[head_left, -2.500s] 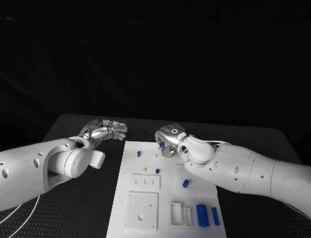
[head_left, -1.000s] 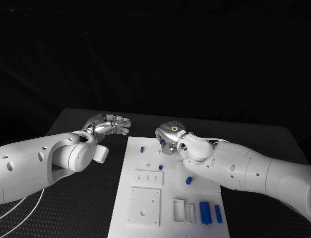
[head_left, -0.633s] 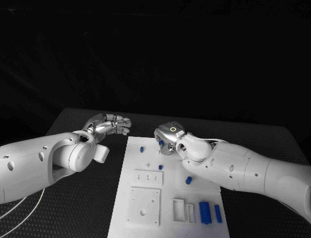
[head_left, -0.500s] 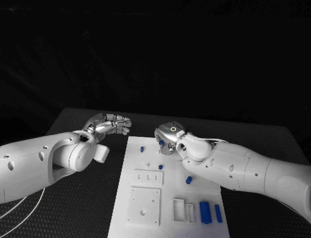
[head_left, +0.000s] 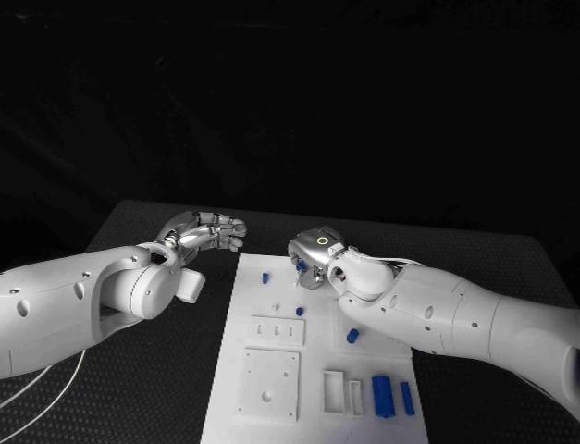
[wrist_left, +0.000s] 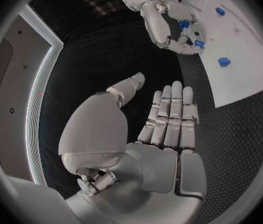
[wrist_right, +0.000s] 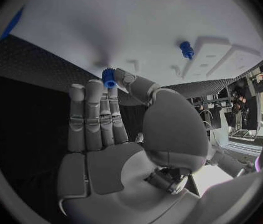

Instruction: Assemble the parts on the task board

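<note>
The white task board (head_left: 319,319) lies lengthwise in the middle of the table. My right hand (head_left: 319,257) hovers over its far end and pinches a small blue toothed part (wrist_right: 109,78) between thumb and fingertip, close above the board's surface (wrist_right: 137,20). That part shows as a blue speck (head_left: 299,265) under the hand. My left hand (head_left: 207,231) hangs off the board's far left corner, with straight fingers (wrist_left: 171,114) and nothing in it. A blue peg (head_left: 265,277) stands near the left edge, and another blue peg (head_left: 301,310) stands mid-board.
A short blue piece (head_left: 350,337) lies right of centre. Two long blue bars (head_left: 380,396) sit at the near right beside white slotted blocks (head_left: 334,390). Raised white plates (head_left: 267,377) occupy the near left. Black table (head_left: 143,370) surrounds the board.
The camera has shifted slightly since the earliest frame. Both hands keep their places, and the right hand holds the same blue part throughout.
</note>
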Robot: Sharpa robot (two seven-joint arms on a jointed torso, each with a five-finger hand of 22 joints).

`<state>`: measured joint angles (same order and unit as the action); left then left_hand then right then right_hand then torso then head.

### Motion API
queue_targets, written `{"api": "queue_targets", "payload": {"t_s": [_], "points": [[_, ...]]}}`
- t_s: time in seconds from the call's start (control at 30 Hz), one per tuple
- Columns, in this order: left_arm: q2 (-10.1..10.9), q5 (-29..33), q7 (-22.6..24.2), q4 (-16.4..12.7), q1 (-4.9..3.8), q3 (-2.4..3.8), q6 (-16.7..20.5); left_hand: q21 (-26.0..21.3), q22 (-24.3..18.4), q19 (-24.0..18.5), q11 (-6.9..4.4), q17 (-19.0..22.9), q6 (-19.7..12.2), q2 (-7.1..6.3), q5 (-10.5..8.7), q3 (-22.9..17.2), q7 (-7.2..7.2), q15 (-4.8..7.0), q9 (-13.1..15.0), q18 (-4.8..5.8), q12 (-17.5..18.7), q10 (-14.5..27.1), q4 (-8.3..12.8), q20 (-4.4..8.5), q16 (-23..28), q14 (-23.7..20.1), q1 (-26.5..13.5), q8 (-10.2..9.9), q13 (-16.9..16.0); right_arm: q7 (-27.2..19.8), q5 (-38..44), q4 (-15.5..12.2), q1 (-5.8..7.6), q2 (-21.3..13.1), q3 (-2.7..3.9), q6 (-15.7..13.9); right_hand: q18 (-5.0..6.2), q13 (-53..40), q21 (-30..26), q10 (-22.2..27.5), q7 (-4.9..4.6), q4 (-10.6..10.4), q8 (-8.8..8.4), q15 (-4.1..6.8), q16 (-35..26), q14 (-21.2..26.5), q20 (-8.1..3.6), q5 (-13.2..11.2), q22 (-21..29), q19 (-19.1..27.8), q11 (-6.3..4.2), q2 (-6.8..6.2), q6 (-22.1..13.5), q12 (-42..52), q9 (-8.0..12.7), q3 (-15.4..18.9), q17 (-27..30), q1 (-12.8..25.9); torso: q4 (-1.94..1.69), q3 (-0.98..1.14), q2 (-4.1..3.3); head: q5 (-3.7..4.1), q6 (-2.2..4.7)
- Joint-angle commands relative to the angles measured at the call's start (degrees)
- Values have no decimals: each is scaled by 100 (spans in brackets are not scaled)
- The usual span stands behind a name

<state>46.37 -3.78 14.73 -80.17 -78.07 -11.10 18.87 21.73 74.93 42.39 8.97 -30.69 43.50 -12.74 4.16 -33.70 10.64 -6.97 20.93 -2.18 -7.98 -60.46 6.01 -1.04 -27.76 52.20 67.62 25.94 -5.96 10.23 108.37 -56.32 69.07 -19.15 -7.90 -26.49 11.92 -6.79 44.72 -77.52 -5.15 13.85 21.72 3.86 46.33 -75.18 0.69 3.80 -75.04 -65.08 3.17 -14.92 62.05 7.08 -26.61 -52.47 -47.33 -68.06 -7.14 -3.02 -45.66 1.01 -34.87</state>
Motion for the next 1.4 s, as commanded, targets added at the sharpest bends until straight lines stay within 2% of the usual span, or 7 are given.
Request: {"api": "queue_targets", "payload": {"t_s": [0.03, 0.2, 0.53, 0.83, 1.17, 1.3, 1.4], "points": [[-10, -21, 26, -15, -22, 6, -4, 23, 127, -25, -8, -9, -41, -30, -21, -29, -5, 3, 9, -103, 33, 35, -7, -12, 27, -24, -33, -38, 7, -94, -82, 40, -18, 11, -11, 132, 308, -331, 29, -176, -26, 26, -43, 21, 41, 57, -22, -15, -104, 34, -97, 76, -57, -50, -4, -3, 35, -40, -1, -1, -2, 7, -8], [-14, -21, 25, -12, -23, 6, -2, 23, 127, -25, -8, -10, -42, -31, -21, -29, -5, 3, 9, -103, 34, 36, -7, -11, 27, -24, -33, -38, 7, -127, -158, 72, -22, 30, -16, 153, 308, -311, 57, -39, -78, 31, -117, -24, 84, 60, -22, -3, -105, 46, -46, 79, -173, -142, 15, -7, 103, -51, 4, 1, -5, -9, -4], [-4, -21, 20, -11, -28, 6, 9, 25, 127, -26, -6, -11, -44, -33, -21, -30, -3, 3, 10, -104, 35, 38, -8, -12, 28, -24, -34, -39, 7, -157, -315, 86, -21, 26, -18, 72, 308, -73, 117, 683, -309, 108, -426, -260, 280, 72, -5, 45, -102, 108, 205, -89, -710, -361, 175, 41, 193, -116, 8, -4, -3, -20, -6], [17, -21, 19, -5, -31, 6, 15, 28, 126, -27, -3, -12, -53, -39, -20, -32, 0, 3, 9, -104, 40, 45, -8, -11, 28, -25, -32, -43, 9, -131, -381, -32, -19, -65, -18, -69, 308, 91, 113, 1055, -306, 142, -494, -332, 319, 125, 26, 121, -96, 167, 271, -178, -872, -372, 216, 106, 264, -112, 16, -3, -2, -22, -2], [75, -25, 27, 18, -50, 6, 28, 31, 126, -30, -1, -13, -60, -44, -19, -36, 1, 3, 10, -105, 47, 56, -6, -11, 29, -26, -26, -46, 11, -155, -540, -665, 114, -460, 3, -316, 308, 216, 101, 1249, -268, 232, -500, -400, 372, 184, 64, 178, -92, 234, 350, -215, -948, -339, 231, 250, 348, -16, 46, 4, -7, -14, 70], [71, -25, 28, 62, -50, 6, 15, 32, 126, -30, -1, -14, -60, -44, -18, -38, 0, 3, 11, -105, 48, 57, -5, -11, 29, -26, -24, -46, 11, -172, -650, -988, 151, -762, 111, -358, 308, 226, 118, 1207, -263, 229, -483, -394, 410, 166, 59, 176, -93, 215, 342, -215, -937, -316, 227, 284, 364, 5, 72, 15, 3, -1, 119], [65, -25, 31, 114, -50, 5, -16, 33, 126, -30, -1, -14, -60, -42, -18, -39, -1, 3, 12, -105, 48, 57, -6, -11, 29, -26, -24, -46, 11, -193, -770, -1207, 185, -1044, 233, -310, 308, 212, 141, 1051, -281, 206, -450, -370, 457, 147, 49, 160, -95, 190, 315, -218, -901, -248, 217, 325, 384, 53, 116, 31, 15, -8, 146]]}}
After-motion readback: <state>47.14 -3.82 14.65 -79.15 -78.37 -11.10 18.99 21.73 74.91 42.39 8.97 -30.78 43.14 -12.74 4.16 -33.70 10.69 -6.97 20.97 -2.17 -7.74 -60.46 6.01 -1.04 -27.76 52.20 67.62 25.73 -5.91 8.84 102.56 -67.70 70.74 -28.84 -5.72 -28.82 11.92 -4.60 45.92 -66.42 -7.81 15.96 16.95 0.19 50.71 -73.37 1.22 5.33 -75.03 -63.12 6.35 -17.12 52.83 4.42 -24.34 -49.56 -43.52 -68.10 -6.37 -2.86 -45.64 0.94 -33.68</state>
